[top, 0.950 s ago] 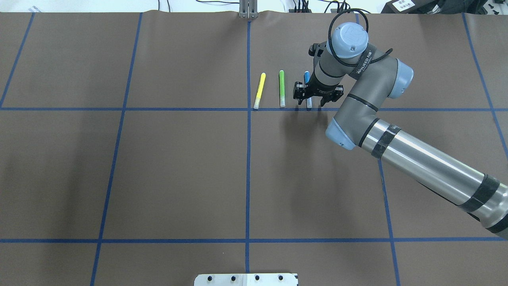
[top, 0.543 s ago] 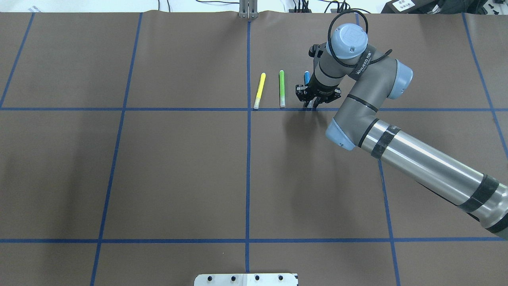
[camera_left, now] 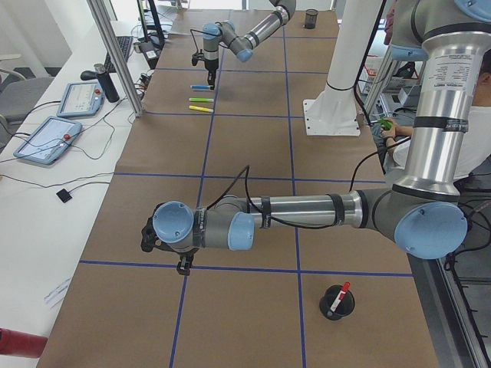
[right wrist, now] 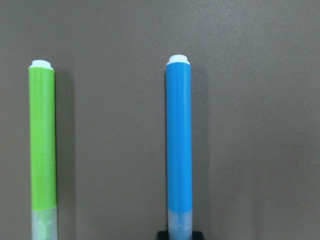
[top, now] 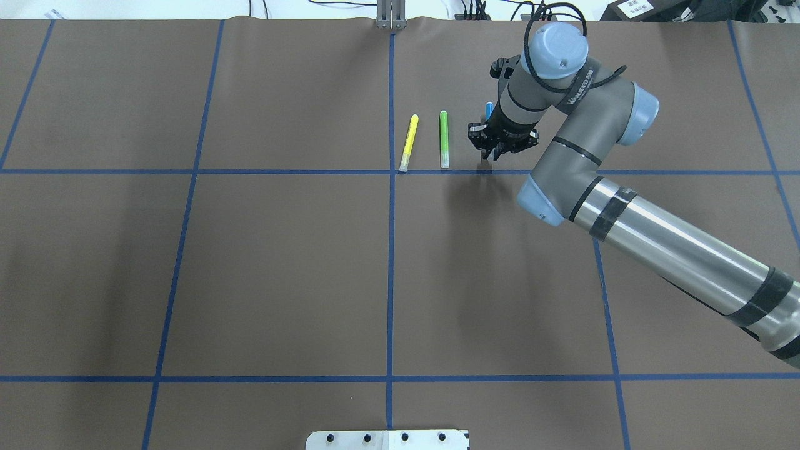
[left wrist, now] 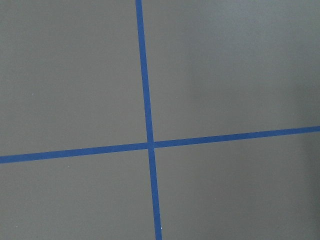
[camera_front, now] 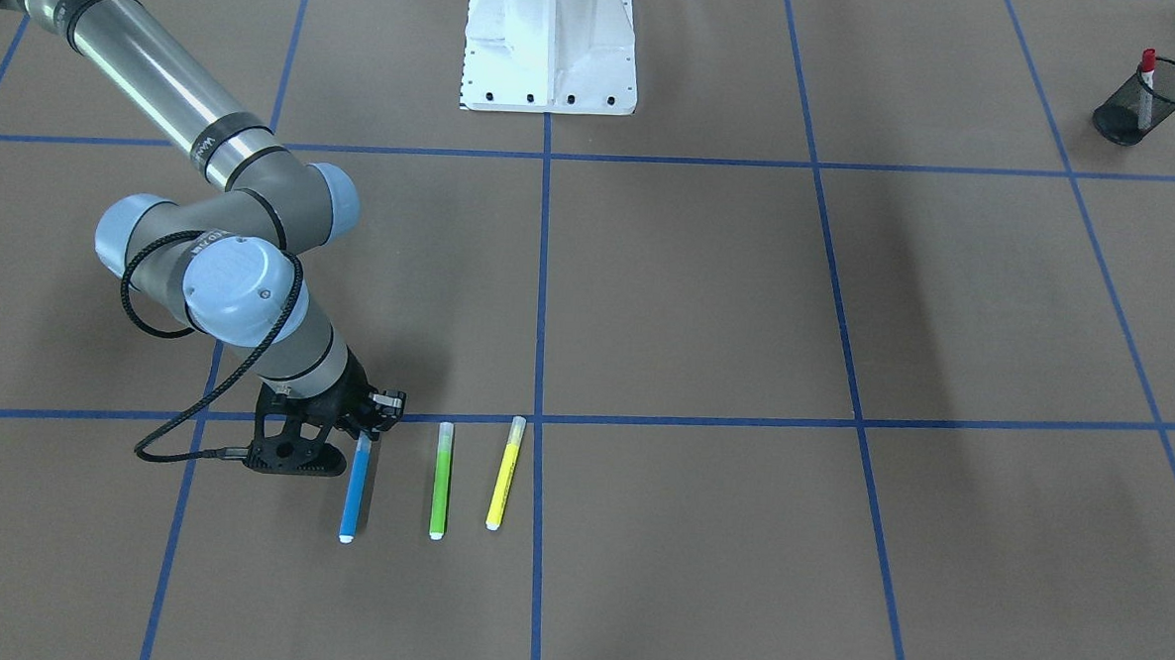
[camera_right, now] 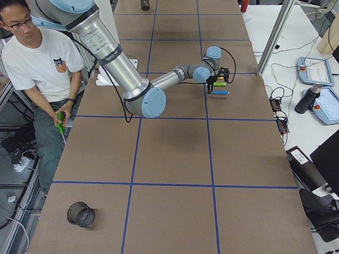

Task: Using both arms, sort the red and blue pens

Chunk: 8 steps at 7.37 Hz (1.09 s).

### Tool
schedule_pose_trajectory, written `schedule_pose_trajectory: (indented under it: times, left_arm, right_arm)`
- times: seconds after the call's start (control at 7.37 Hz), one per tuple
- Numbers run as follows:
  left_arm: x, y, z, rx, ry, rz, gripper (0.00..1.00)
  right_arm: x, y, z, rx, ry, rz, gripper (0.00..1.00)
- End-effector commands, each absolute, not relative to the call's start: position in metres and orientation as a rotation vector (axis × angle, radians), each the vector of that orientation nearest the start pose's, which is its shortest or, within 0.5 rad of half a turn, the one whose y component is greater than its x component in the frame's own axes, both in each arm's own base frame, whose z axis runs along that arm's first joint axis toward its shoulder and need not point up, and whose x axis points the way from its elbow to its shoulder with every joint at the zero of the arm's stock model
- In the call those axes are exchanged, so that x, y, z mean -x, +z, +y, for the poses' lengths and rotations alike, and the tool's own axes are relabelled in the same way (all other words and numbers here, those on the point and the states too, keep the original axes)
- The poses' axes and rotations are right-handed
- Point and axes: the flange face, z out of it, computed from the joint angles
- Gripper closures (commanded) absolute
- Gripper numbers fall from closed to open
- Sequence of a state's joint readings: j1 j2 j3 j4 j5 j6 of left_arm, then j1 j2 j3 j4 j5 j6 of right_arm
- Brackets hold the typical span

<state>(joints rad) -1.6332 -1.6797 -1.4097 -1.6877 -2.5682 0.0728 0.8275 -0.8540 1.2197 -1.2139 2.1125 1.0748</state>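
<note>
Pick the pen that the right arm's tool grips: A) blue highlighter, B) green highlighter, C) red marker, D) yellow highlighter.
A: the right tool is shut on the clear-cap end of the blue highlighter; the green highlighter and yellow highlighter lie free beside it.

table (camera_front: 708,296): brown surface, marked into squares by blue tape lines (camera_front: 541,268)
pens: yellow highlighter (camera_front: 505,475), green highlighter (camera_front: 440,482), blue highlighter (camera_front: 353,493), parallel, side by side, apart
corner: black mesh cup (camera_front: 1127,118), upright
robot's edge: white pedestal (camera_front: 551,41)
</note>
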Motion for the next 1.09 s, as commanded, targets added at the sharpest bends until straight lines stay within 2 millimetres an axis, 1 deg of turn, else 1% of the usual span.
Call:
schedule_pose_trajectory:
  times: [0.0, 0.14, 0.27, 0.41, 0.54, 0.68, 0.81, 0.95]
  left_arm:
    - [0.083, 0.652, -0.537, -0.128, 0.043, 0.992, 0.0]
    - [0.083, 0.653, -0.536, -0.127, 0.042, 0.992, 0.0]
    - [0.083, 0.653, -0.536, -0.127, 0.042, 0.992, 0.0]
    - [0.083, 0.652, -0.536, -0.128, 0.043, 0.992, 0.0]
    - [0.083, 0.652, -0.536, -0.128, 0.043, 0.992, 0.0]
    - [0.083, 0.652, -0.536, -0.128, 0.043, 0.992, 0.0]
    - [0.083, 0.65, -0.536, -0.133, 0.045, 0.993, 0.0]
    - [0.083, 0.65, -0.536, -0.133, 0.045, 0.993, 0.0]
  right_arm:
    - [0.377, 0.361, -0.641, 0.065, 0.169, -0.951, 1.0]
    - [0.335, 0.392, -0.634, 0.103, 0.195, -0.973, 1.0]
    - [0.291, 0.413, -0.617, 0.152, 0.207, -1.016, 1.0]
    - [0.257, 0.439, -0.599, 0.205, 0.232, -1.04, 1.0]
    - [0.212, 0.468, -0.593, 0.215, 0.294, -1.038, 1.0]
    - [0.166, 0.506, -0.583, 0.169, 0.294, -1.016, 1.0]
    - [0.114, 0.56, -0.562, 0.093, 0.23, -0.971, 1.0]
    - [0.078, 0.607, -0.542, 0.024, 0.183, -0.877, 1.0]
